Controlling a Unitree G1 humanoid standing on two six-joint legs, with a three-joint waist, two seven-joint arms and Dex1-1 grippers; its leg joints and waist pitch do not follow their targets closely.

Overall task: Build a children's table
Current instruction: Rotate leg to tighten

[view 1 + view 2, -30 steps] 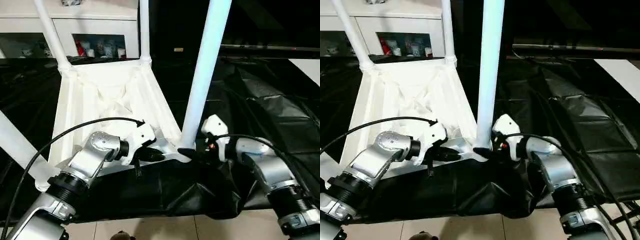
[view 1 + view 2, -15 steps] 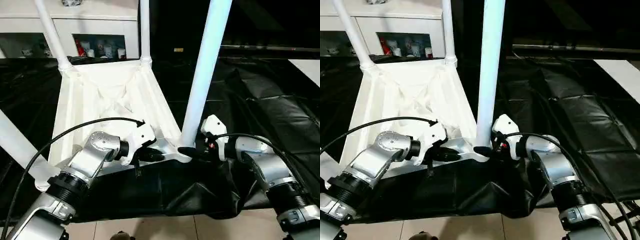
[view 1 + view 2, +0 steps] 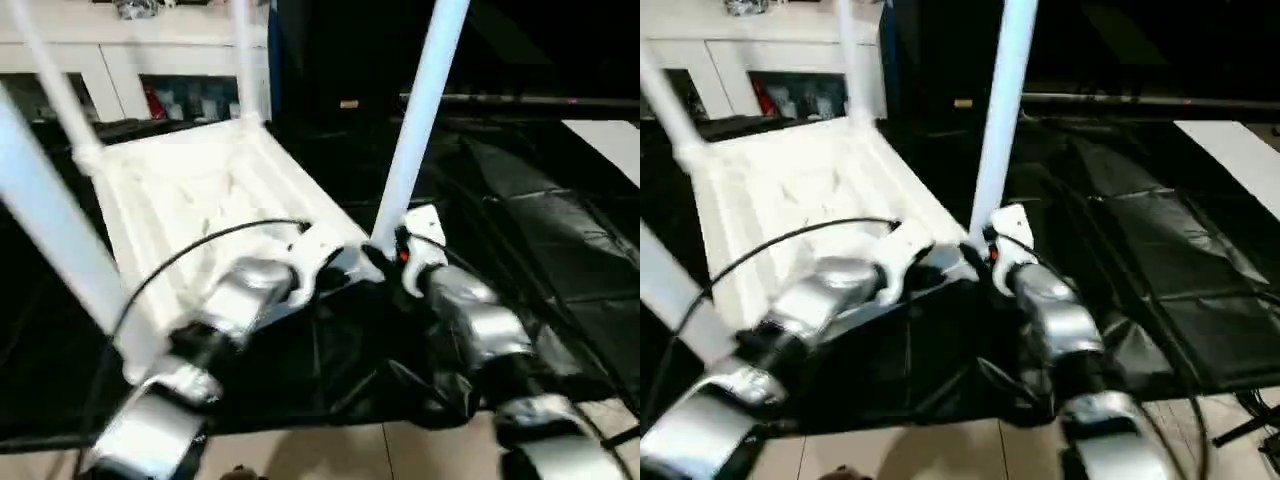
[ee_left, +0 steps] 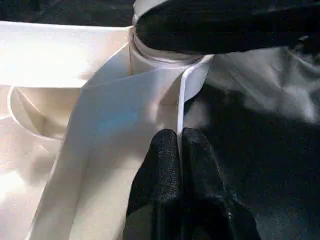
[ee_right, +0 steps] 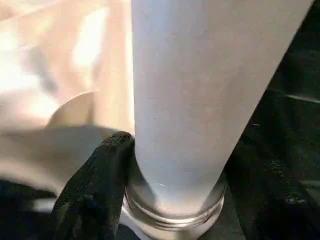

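The children's table lies upside down, its ribbed white top [image 3: 190, 190] on the black cover and its tapered legs standing up. My left gripper [image 4: 179, 137] is shut on the thin rim of the top beside the near right corner socket [image 4: 165, 55]. My right gripper [image 5: 182, 165] is at that same corner [image 3: 385, 262], its black fingers [image 5: 95, 185] on either side of the near right leg [image 3: 415, 120] just above the socket, closed against it. Two far legs [image 3: 240, 60] and the near left leg [image 3: 50, 220] also stand in their sockets.
The black-covered work table [image 3: 560, 230] stretches to the right, with folds in the cover. A white glass-door cabinet [image 3: 150, 60] stands behind. Pale floor tiles [image 3: 330, 455] show at the table's front edge. A black cable [image 3: 200, 245] arcs over my left forearm.
The children's table has shifted and turned, and both grippers have moved with it. My right gripper's fingers have closed in a little on the leg. Both grippers stay at the same corner.
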